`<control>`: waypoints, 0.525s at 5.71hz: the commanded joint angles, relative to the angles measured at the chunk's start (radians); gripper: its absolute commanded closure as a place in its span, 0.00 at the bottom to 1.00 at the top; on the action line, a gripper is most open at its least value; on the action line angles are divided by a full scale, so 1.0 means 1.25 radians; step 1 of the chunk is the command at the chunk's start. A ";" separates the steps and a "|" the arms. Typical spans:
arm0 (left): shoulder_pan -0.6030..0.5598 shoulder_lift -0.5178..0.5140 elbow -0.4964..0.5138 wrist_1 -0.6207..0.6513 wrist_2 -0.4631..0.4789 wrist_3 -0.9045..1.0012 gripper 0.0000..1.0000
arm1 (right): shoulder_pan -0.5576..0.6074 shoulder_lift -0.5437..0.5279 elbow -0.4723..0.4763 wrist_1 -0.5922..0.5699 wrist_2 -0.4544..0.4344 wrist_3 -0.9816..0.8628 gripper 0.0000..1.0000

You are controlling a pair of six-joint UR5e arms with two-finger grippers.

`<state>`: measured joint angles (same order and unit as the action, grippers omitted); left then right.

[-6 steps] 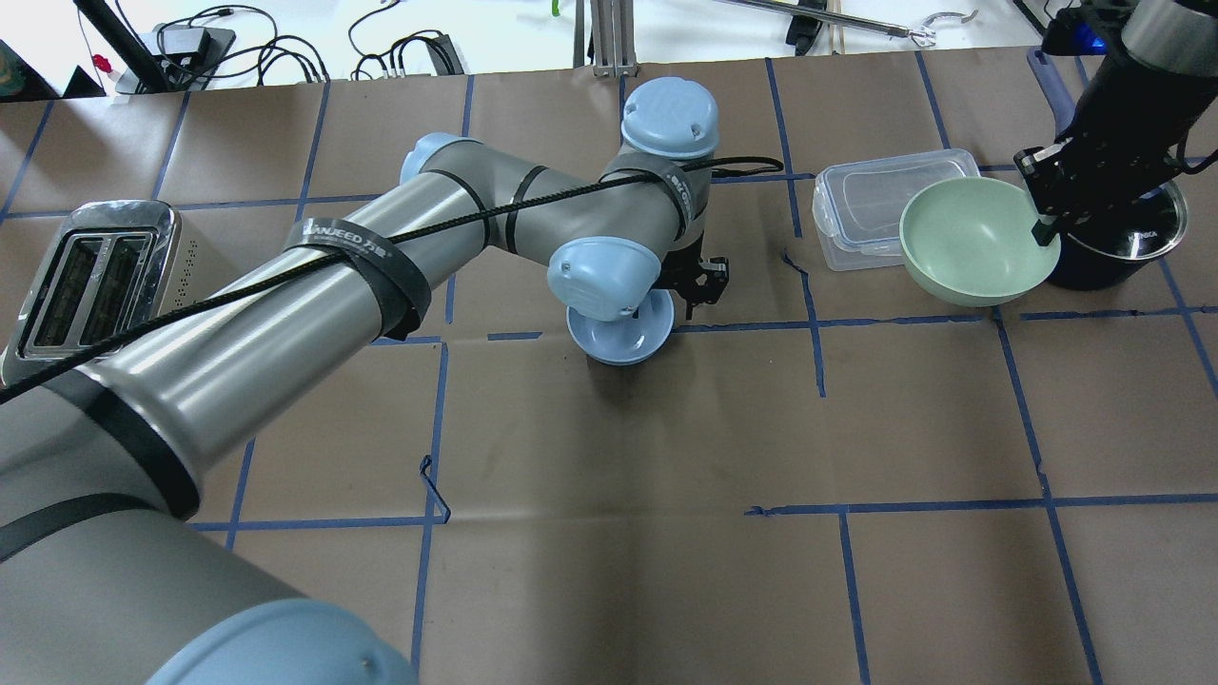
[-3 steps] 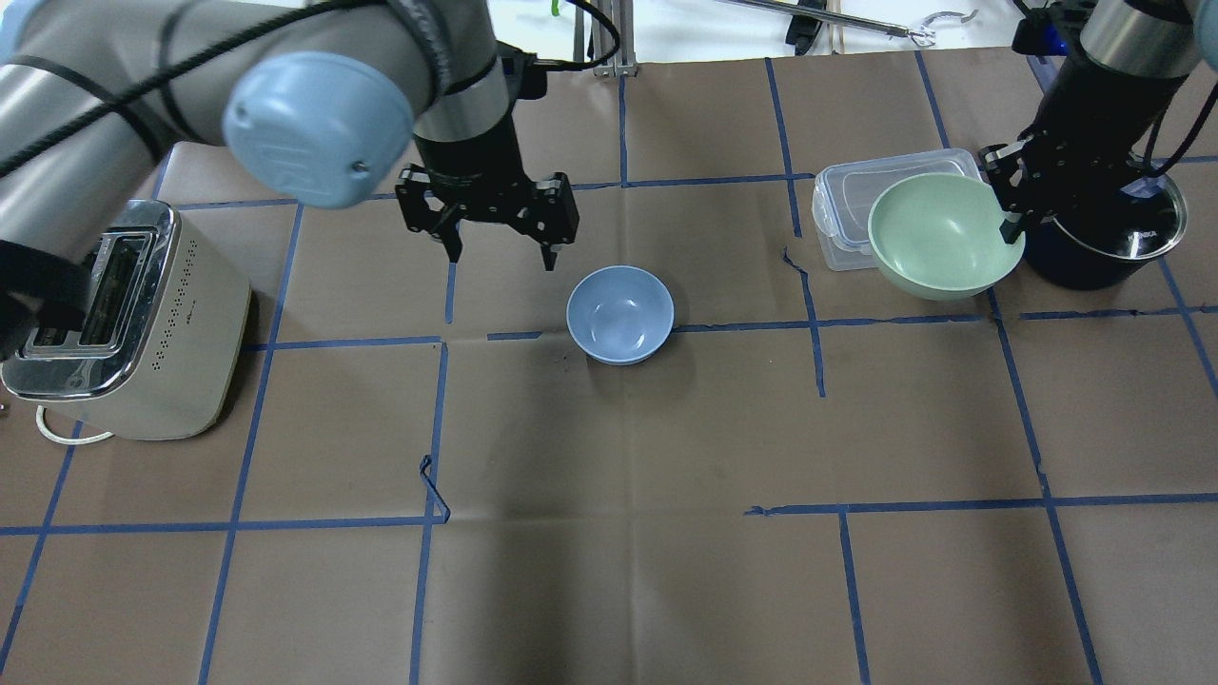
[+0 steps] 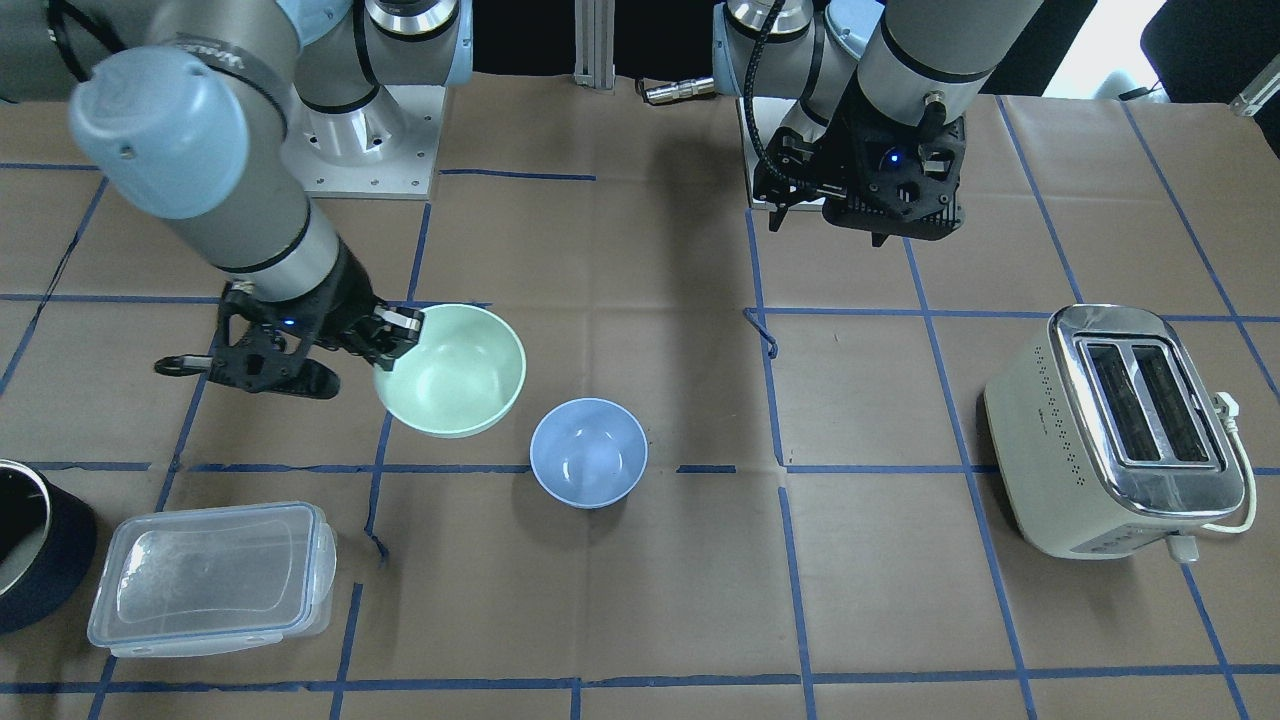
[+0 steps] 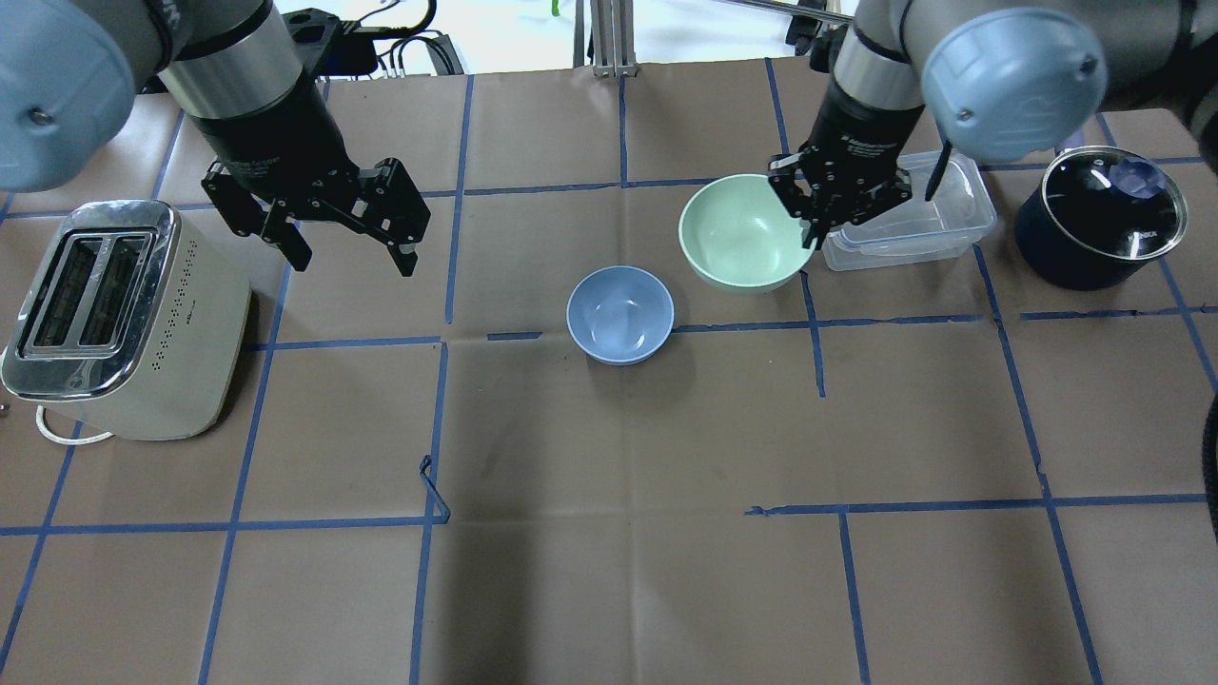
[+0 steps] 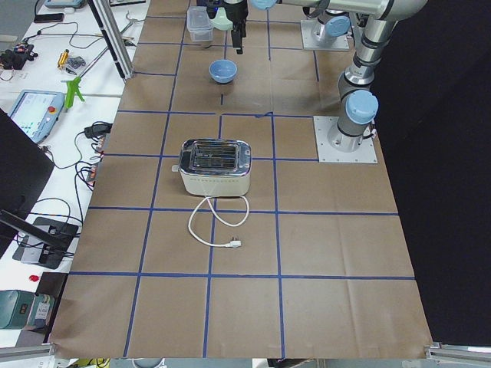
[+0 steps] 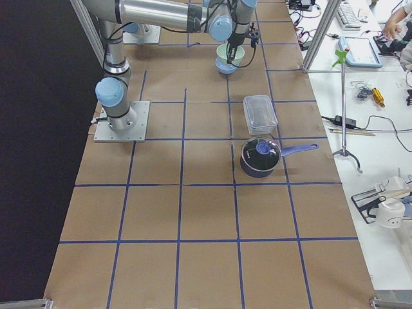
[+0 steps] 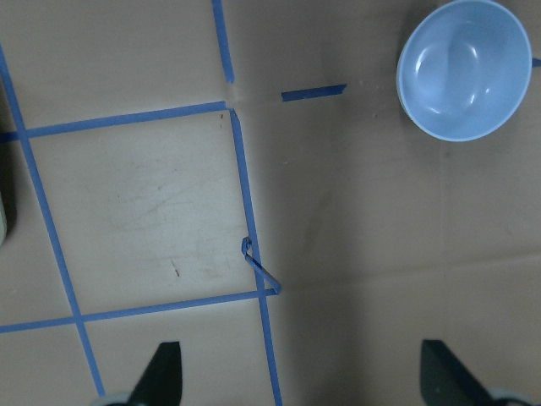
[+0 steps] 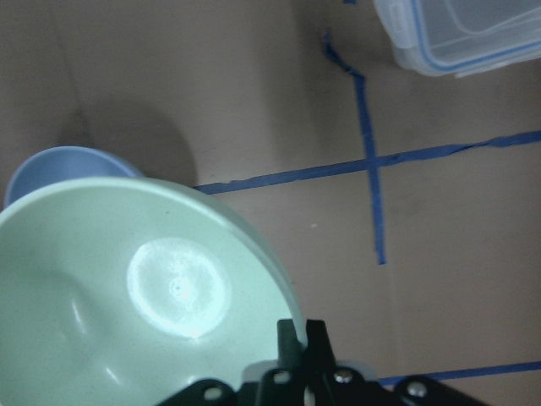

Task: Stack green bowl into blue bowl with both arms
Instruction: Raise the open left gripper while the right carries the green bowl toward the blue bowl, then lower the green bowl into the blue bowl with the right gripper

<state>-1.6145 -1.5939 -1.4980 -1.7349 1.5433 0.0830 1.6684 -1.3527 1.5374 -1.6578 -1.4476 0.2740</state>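
Both right gripper [image 4: 806, 236] jaws pinch green bowl [image 4: 740, 231] rim

Little can be read. In the overhead view the dark blue pot [image 4: 1075, 271] carries small white lettering on its wall at about 4 o'clock, ending in "SKA". The right arm's black wrist [image 4: 856, 143] bears white print, too small to read. In the front-facing view a black strap [image 3: 205, 52] on that arm shows blurred white letters.
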 commanded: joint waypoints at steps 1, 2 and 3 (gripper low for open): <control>0.013 0.015 -0.015 0.072 0.005 0.006 0.02 | 0.096 0.019 0.001 -0.050 0.062 0.137 0.93; 0.014 0.018 -0.027 0.083 0.005 0.006 0.02 | 0.110 0.044 0.003 -0.076 0.061 0.144 0.93; 0.014 0.017 -0.030 0.099 0.005 0.006 0.02 | 0.110 0.086 0.005 -0.126 0.056 0.137 0.93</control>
<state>-1.5977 -1.5727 -1.5299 -1.6303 1.5491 0.0905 1.7988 -1.2889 1.5412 -1.7638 -1.3752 0.4445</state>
